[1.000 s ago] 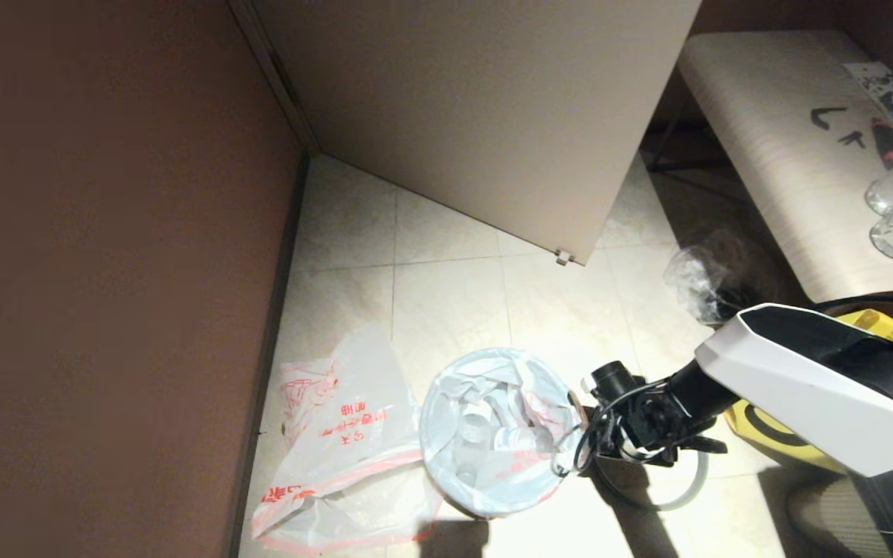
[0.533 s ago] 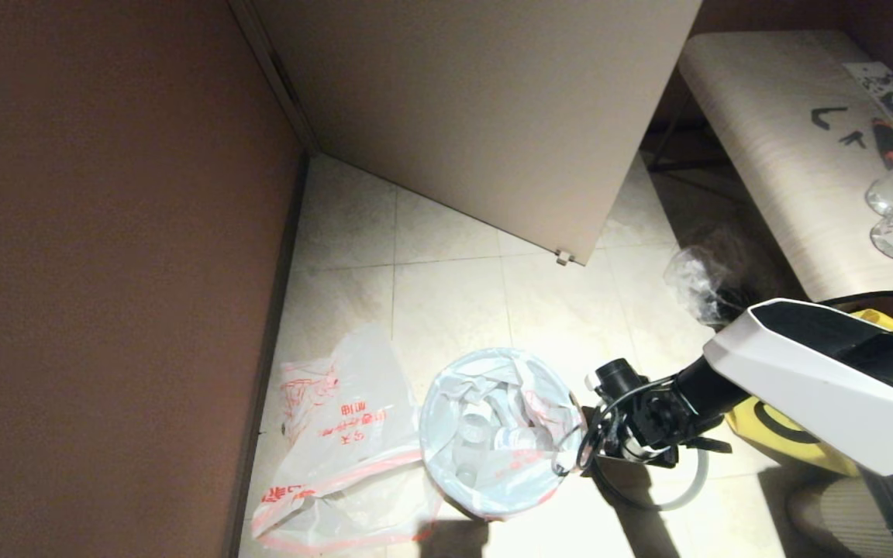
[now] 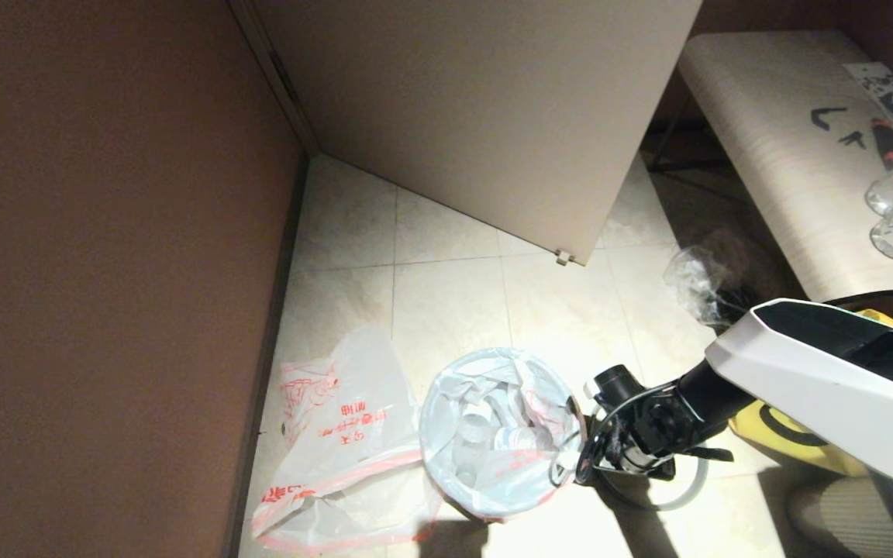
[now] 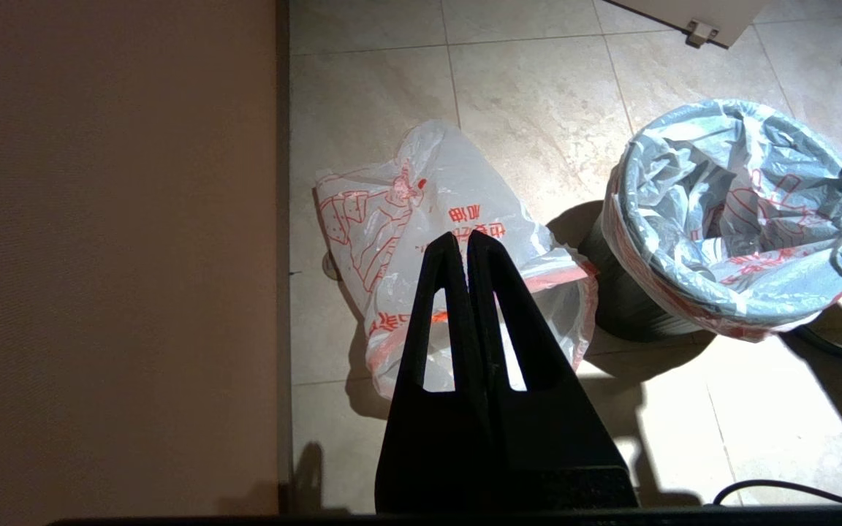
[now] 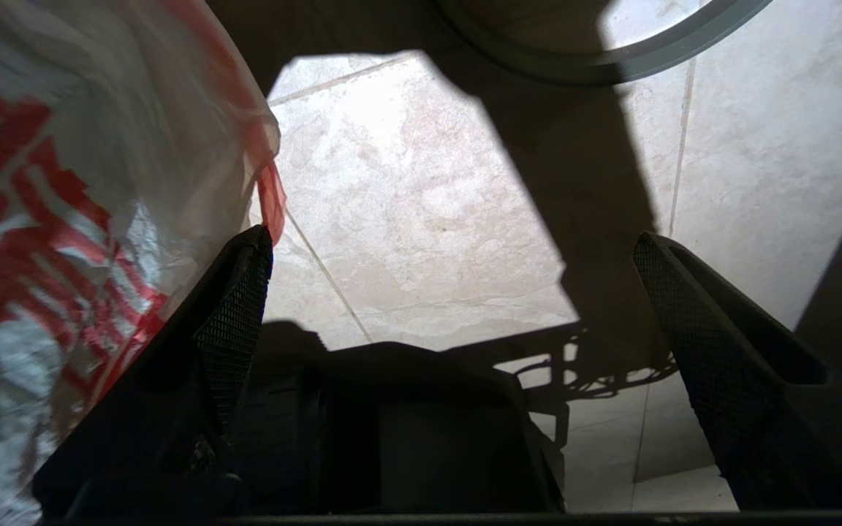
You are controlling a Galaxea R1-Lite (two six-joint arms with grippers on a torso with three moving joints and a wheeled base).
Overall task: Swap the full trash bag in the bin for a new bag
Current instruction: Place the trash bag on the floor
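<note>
Fingers of the right gripper [image 5: 450,292] stand spread wide with nothing between them but bare floor tile; one pad [image 5: 234,314] lies right against the red-hemmed film of the full trash bag [image 3: 493,434]. In the head view this gripper [image 3: 582,465] hangs low beside the bin [image 4: 622,307], on the side away from the wall, at about rim height.

The full bag is not yet out: it sits in the bin with its mouth folded over the rim, and clear bottles and cups show through the film inside. The bin's thin grey hoop [image 3: 687,488] lies on the floor beside the bin, under the right arm, so the bag looks already freed from its clamp.

The new bag [image 3: 338,457] lies slack on the tiles between the bin and the brown wall [image 3: 105,271], touching or nearly touching the bin's foot. The left gripper [image 4: 465,245] hangs above it with its fingers pressed together, holding nothing.

By my reading, almost everything remains: grip the hem, lift the full bag clear, set it aside, line the bin with the new bag, refit the hoop.
</note>
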